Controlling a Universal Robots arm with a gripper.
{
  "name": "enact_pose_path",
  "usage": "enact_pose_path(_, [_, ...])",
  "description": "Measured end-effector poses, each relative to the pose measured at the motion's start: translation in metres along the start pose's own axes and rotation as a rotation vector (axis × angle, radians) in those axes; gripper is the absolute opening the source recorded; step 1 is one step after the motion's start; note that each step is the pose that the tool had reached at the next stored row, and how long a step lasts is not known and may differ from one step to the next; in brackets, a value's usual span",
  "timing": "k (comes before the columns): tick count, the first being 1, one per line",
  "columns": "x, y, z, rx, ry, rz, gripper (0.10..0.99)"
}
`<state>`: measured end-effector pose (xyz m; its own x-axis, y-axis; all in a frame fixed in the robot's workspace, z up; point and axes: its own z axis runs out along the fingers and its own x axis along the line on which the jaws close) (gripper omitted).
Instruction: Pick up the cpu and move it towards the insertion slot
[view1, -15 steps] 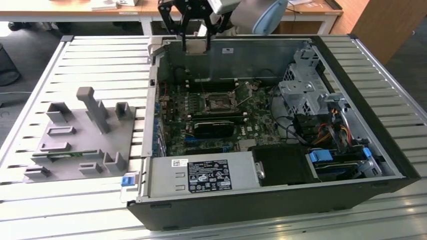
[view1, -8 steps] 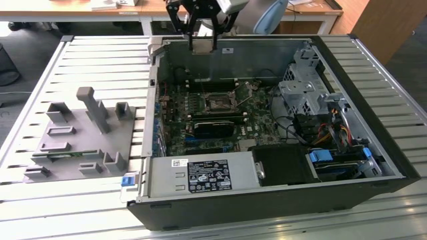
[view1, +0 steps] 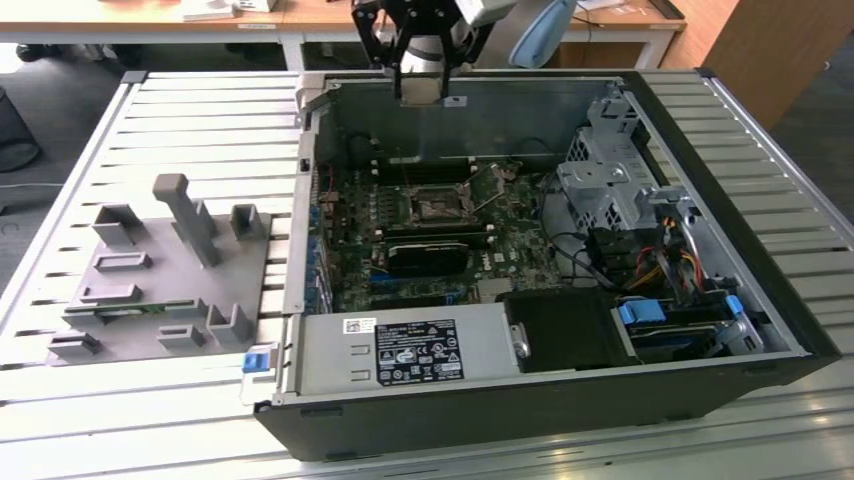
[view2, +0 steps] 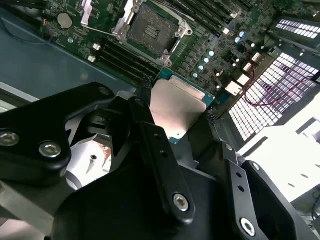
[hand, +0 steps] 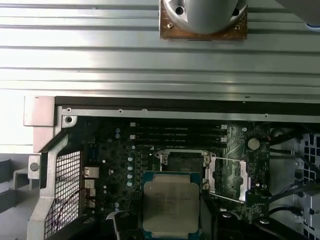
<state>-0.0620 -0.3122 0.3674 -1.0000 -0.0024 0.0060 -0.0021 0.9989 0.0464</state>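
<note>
Two black fingers (view2: 150, 145) of my gripper (view2: 177, 112) are clamped on the cpu (view2: 176, 107), one at each side edge, with its pale silver top showing between them in the second wrist view. In the first wrist view the same chip (hand: 171, 202) hangs over the green motherboard (hand: 115, 165), overlapping the insertion slot (hand: 184, 162), whose shiny frame and dark centre are partly hidden by the chip. The second wrist view shows that socket (view2: 151, 29) with its metal load plate hinged open and the chip held above the board, apart from it.

From the exterior view, my arm's wrist (view1: 424, 45) sits at the far wall of the open computer case (view1: 694, 330), and the socket (view1: 437, 205) lies near the middle of the board below it. A long black card (view1: 430, 255) sits just beside the socket, on its nearer side. On the slatted metal table (view1: 174, 110), at the exterior view's left, stands the grey plastic fixture (view1: 167, 275), well apart from the case.
</note>
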Motion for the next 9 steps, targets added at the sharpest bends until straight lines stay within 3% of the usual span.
enact_pose_path(9, [-0.0065,0.0065,0.0013,0.000,-0.0001,0.000,0.541])
